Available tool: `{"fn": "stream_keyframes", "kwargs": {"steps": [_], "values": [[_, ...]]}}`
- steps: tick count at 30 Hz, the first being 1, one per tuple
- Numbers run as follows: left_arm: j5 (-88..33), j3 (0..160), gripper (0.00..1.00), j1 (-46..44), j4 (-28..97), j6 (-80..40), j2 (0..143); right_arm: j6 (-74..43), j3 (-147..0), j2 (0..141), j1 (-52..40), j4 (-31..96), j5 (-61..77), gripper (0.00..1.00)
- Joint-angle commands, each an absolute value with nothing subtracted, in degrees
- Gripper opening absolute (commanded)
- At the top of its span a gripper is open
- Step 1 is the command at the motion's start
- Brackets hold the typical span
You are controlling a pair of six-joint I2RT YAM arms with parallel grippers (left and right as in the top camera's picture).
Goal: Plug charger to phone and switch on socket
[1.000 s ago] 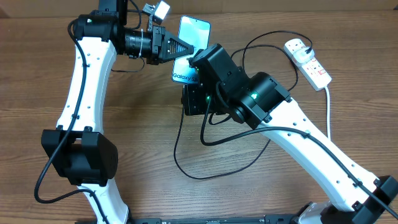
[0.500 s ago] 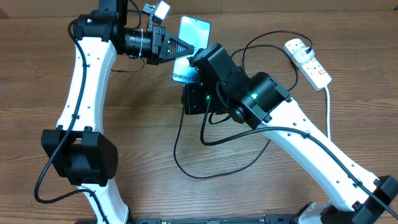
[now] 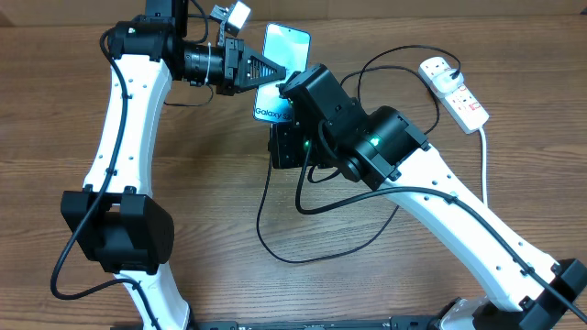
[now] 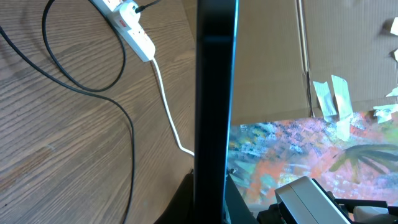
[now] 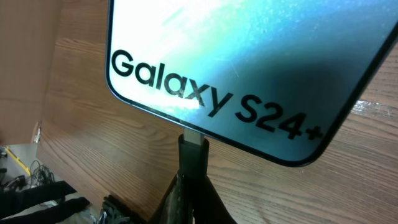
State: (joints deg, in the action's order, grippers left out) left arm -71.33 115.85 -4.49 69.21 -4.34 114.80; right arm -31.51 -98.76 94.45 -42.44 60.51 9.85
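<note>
A wood-grain surface [image 3: 211, 229] is spread beneath both arms. The phone [image 3: 286, 44] is held raised above it, gripped by its front and back between the left fingers [image 3: 264, 70]. The right fingers [image 5: 174, 205] are clamped on the charger [image 5: 193, 158] at its connector, whose tip is set against the phone's bottom edge. The socket [image 3: 454, 90] is laid well apart, at the far right.

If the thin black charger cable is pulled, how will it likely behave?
Probably floppy: the charger lies in loose curves on the table. Likely light, being so thin. A hard pull may drag the socket, where it is plugged in.
</note>
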Motion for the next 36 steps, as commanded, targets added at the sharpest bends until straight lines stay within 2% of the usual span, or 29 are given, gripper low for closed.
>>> {"fn": "stream_keyframes", "kwargs": {"steps": [1,36], "values": [[-74.56,116.84,0.04,-4.43,69.17,-4.69,114.02,-31.79,-98.65,94.0,-42.63,60.05,8.56,0.04],[-74.56,116.84,0.04,-4.43,69.19,-3.36,114.02,-33.26,-98.65,94.0,-41.71,58.85,8.64,0.04]]}}
